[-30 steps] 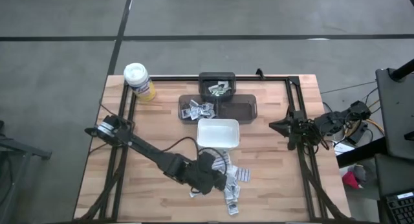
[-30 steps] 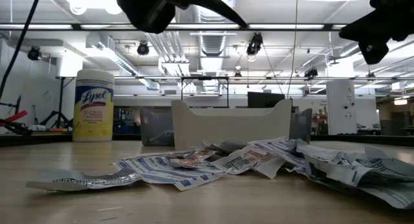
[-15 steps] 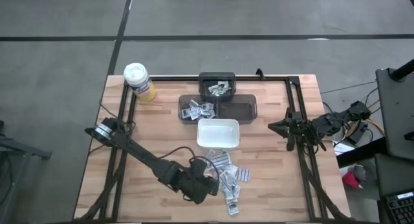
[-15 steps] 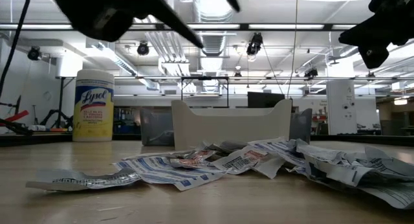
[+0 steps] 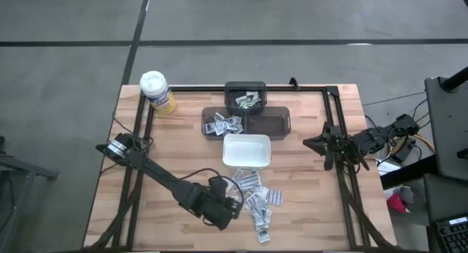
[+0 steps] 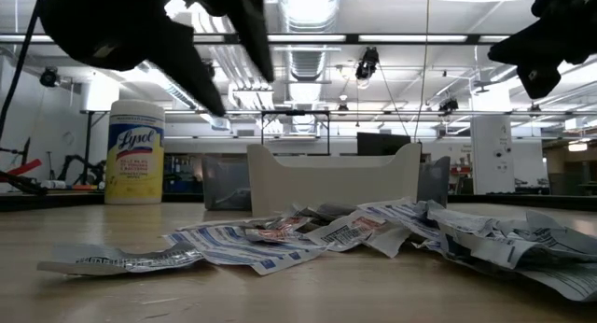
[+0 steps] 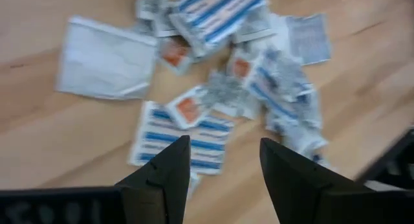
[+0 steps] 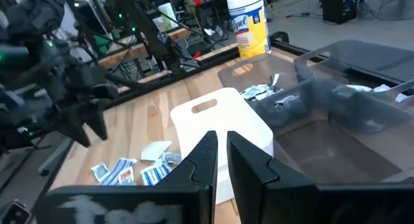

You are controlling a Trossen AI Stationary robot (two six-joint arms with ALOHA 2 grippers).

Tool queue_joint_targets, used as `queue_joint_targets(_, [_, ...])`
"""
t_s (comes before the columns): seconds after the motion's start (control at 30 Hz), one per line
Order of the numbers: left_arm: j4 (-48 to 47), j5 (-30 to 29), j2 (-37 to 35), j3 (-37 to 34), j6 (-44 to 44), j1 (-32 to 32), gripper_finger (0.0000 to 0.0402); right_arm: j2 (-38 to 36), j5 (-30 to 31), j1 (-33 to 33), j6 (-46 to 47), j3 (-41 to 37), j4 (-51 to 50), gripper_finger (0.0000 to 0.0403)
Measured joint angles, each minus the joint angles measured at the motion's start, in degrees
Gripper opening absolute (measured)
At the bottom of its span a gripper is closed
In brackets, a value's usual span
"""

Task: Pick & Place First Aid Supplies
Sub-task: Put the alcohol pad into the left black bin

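**Left arm moving just beside the packet pile**

The left gripper (image 5: 231, 206) hung over the near part of the table with its jaws spread and nothing between them. The pile of packets (image 5: 257, 198) lay just off its tip, toward the table's right half, in front of the white dish (image 5: 246, 150). In the left wrist view the packets (image 7: 213, 81) sat ahead of the fingers (image 7: 165, 169), with a blue-striped one's long axis running roughly across the gap. So I'd guess the left arm takes the next grab. The right gripper (image 5: 316, 142) waited well apart by the right edge, jaws nearly closed on nothing. The yellow canister (image 6: 136, 153) read "Lysol".
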Motion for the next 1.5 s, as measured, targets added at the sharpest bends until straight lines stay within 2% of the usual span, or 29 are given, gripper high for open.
queue_joint_targets(0.13, [-4.8,0.0,0.0,0.0,2.1,0.0,0.0178,0.0,0.2,0.0,4.8,0.0,2.1,0.0034])
queue_joint_targets(0.27, [-8.9,0.0,0.0,-0.5,4.3,0.1,0.0179,0.1,-0.7,0.0,5.6,0.0,5.5,0.0034])
queue_joint_targets(0.5, [-10.5,0.7,-1.9,-6.6,6.0,0.1,0.0179,5.3,-13.6,0.0,1.3,0.0,14.3,0.0034])
queue_joint_targets(0.67, [-9.1,1.4,-7.1,-13.6,5.6,0.1,0.0179,14.7,-17.4,0.1,1.2,0.0,22.3,0.0034])
queue_joint_targets(0.73, [-8.2,1.4,-10.4,-16.8,5.6,0.1,0.0179,18.8,-18.2,0.2,1.5,0.8,22.7,0.0034])
queue_joint_targets(1.03, [-6.0,0.2,-26.2,-32.0,5.6,0.0,0.0179,39.6,-22.7,0.2,-1.0,11.4,22.8,0.0034])
queue_joint_targets(1.23, [-5.6,-1.3,-35.0,-39.5,7.8,-0.1,0.0179,52.5,-26.2,1.4,-2.1,22.3,13.6,0.0034])
queue_joint_targets(1.37, [-4.6,-2.6,-40.2,-43.2,12.1,-0.1,0.0179,59.8,-26.8,3.0,-1.3,29.0,6.3,0.0034])
queue_joint_targets(1.5, [-2.0,-4.4,-45.3,-46.5,17.9,-0.2,0.0179,65.5,-27.0,5.1,1.3,33.9,3.8,0.0034])
